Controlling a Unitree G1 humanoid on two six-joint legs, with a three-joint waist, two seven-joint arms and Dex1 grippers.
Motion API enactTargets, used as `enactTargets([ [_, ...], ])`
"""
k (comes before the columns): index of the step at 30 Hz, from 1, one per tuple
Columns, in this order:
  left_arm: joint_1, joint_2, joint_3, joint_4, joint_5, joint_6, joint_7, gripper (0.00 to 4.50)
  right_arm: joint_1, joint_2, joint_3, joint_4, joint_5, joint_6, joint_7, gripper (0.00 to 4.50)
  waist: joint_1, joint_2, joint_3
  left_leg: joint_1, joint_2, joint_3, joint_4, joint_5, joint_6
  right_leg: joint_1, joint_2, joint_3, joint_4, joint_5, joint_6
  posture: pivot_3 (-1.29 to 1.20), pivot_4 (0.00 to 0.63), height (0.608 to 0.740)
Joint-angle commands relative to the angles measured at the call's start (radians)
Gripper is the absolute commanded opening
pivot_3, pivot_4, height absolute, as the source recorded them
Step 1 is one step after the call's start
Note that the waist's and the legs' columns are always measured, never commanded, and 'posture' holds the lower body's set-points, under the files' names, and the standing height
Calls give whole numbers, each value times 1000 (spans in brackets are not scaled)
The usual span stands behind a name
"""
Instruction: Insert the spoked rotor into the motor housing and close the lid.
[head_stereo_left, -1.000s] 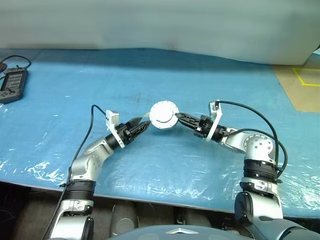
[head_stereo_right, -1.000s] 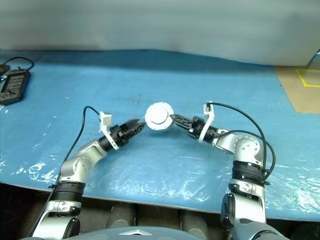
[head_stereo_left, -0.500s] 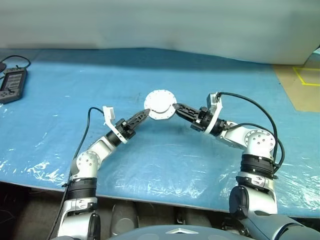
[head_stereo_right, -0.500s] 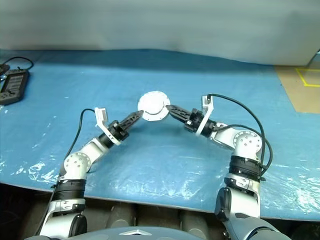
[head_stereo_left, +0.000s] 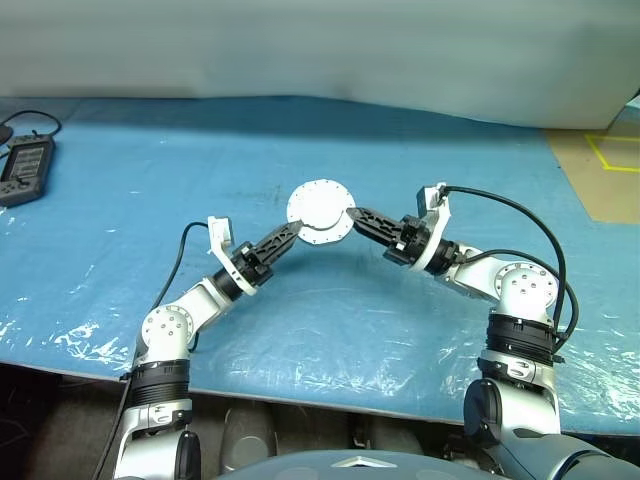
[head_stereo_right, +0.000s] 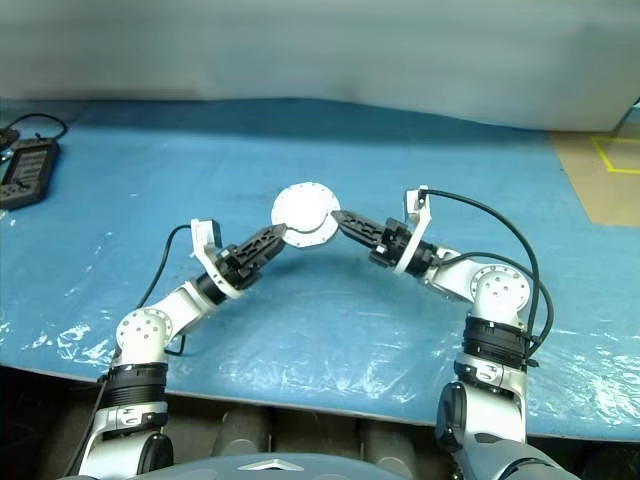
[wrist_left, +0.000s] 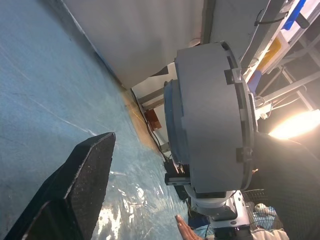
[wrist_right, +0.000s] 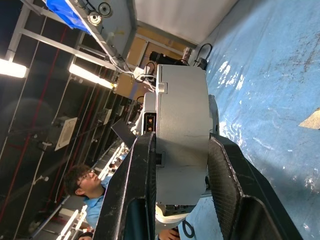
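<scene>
We hold the round silver metal motor housing (head_stereo_left: 320, 210) above the blue table cover (head_stereo_left: 120, 200), our right gripper (head_stereo_left: 350, 217) pinching its rim at four o'clock to steady it; our left gripper (head_stereo_left: 290, 231), spread wide, waits at eight o'clock.

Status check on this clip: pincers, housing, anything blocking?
Right pincer clamped on motor housing, held above the blue table. Left pincer open beside it. Lid looks closed. Nothing blocking.
</scene>
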Motion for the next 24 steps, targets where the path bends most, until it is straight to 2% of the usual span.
enactTargets([
  [1, -16, -14, -37, -82, -41, 21, -28, 4469, -6, 12, 57, -28, 19, 5, 10, 1287, 0, 0, 0, 0, 0, 0, 0, 0, 0, 0, 0, 0, 0, 0, 0, 0, 150, 740],
  [9, -3, 9, -47, -86, -16, 12, -41, 4469, -14, 8, 53, -5, 17, -7, 7, 1287, 0, 0, 0, 0, 0, 0, 0, 0, 0, 0, 0, 0, 0, 0, 0, 0, 150, 740],
  [18, 31, 81, -71, -67, 58, -21, -86, 4469, -44, 5, 19, 47, 40, -19, -8, 1287, 0, 0, 0, 0, 0, 0, 1, 0, 0, 0, 0, 0, 1, 0, 1, 0, 150, 740],
  [24, 35, 76, -73, -71, 58, -27, -93, 4469, -47, 3, 23, 58, 44, -23, -15, 1287, 1, 0, 0, 0, 0, 0, 1, 0, 0, 0, 0, 0, 1, 0, 1, 0, 150, 740],
])
